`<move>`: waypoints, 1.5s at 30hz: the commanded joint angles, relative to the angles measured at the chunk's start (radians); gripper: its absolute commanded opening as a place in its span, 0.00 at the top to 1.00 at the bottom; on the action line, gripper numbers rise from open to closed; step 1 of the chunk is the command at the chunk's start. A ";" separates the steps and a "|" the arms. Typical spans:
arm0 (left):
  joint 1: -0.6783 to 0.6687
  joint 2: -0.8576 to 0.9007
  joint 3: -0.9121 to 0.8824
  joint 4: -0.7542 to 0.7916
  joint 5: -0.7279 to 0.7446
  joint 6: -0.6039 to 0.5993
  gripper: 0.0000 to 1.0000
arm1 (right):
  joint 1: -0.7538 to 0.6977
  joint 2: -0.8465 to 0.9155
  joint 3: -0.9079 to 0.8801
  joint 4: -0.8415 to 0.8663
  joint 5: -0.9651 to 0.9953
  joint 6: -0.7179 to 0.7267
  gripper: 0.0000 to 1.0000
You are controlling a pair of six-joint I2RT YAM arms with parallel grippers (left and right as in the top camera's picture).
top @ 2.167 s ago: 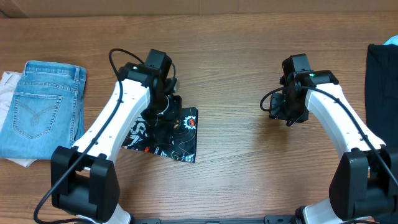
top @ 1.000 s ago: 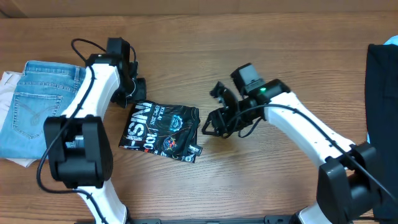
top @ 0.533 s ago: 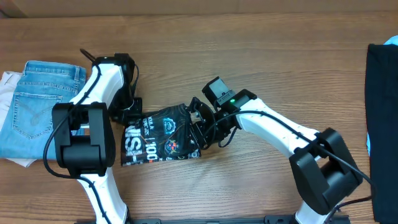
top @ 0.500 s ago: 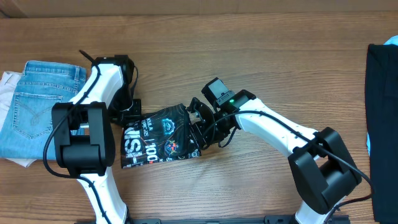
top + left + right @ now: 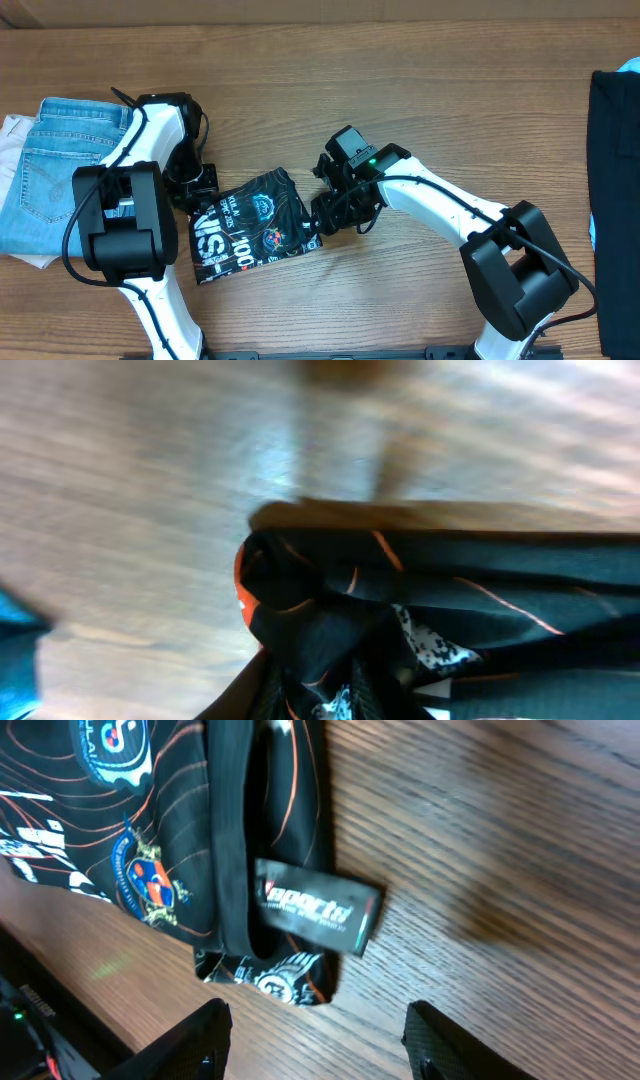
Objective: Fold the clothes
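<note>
The black jersey (image 5: 250,225) with orange lines and white lettering lies folded into a small packet on the wooden table, tilted. My left gripper (image 5: 196,187) is at its upper left corner. In the left wrist view, bunched jersey fabric (image 5: 400,610) sits pinched between the shut fingers (image 5: 335,695). My right gripper (image 5: 335,207) hovers at the packet's right edge. In the right wrist view its fingers (image 5: 320,1045) are open with bare wood between them, just below the jersey's folded edge (image 5: 240,870) and its label.
Folded light-blue jeans (image 5: 70,170) lie at the far left on a white cloth (image 5: 12,135). A dark garment (image 5: 615,130) lies along the right table edge. Bare wood (image 5: 420,290) surrounds the jersey.
The jersey packet has slid left and turned, pulled by my left gripper, which moved down and left. My right gripper stays by the packet's right edge.
</note>
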 commanded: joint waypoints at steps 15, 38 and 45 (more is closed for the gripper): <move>0.066 -0.327 -0.002 0.050 0.054 -0.077 0.38 | -0.146 0.007 0.020 -0.126 0.113 0.004 0.39; 0.142 -0.307 -0.559 0.641 0.407 0.165 0.33 | -0.205 0.007 0.020 -0.151 0.114 0.031 0.39; 0.142 -0.304 -0.564 0.676 0.407 0.175 0.96 | -0.205 0.007 0.020 -0.150 0.114 0.030 0.39</move>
